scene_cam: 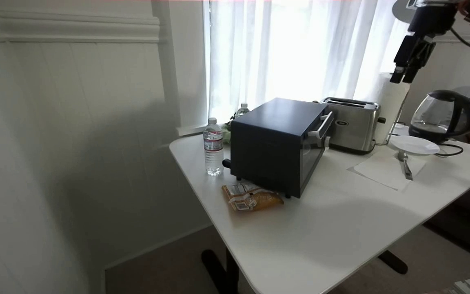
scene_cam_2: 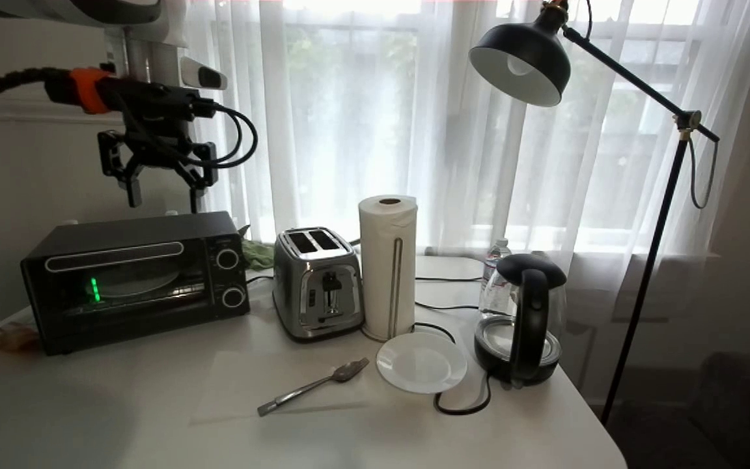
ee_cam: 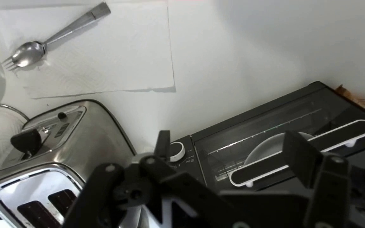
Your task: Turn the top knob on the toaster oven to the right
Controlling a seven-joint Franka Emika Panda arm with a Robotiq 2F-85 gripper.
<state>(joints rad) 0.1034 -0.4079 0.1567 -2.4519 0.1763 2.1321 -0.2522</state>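
Note:
The black toaster oven (scene_cam: 266,157) stands on the white table, and its front shows in an exterior view (scene_cam_2: 137,280). Its top knob (scene_cam_2: 227,258), a dark disc with a pale ring, sits above a matching lower knob (scene_cam_2: 233,298) on the front's right side. The wrist view shows the oven door (ee_cam: 265,136) and one knob (ee_cam: 176,151), apparently the lower one; the top knob is hidden there behind the gripper. My gripper (scene_cam_2: 165,195) is open and empty above the oven, touching nothing; it also shows in an exterior view (scene_cam: 403,75) and the wrist view (ee_cam: 230,148).
A silver slot toaster (scene_cam_2: 318,283) stands beside the oven's knob side, then a paper towel roll (scene_cam_2: 388,273). A plate (scene_cam_2: 421,363), fork and spoon (scene_cam_2: 313,387), glass kettle (scene_cam_2: 525,319) and lamp (scene_cam_2: 525,62) are farther along. A bottle (scene_cam: 213,149) and snack bag (scene_cam: 253,197) flank the oven.

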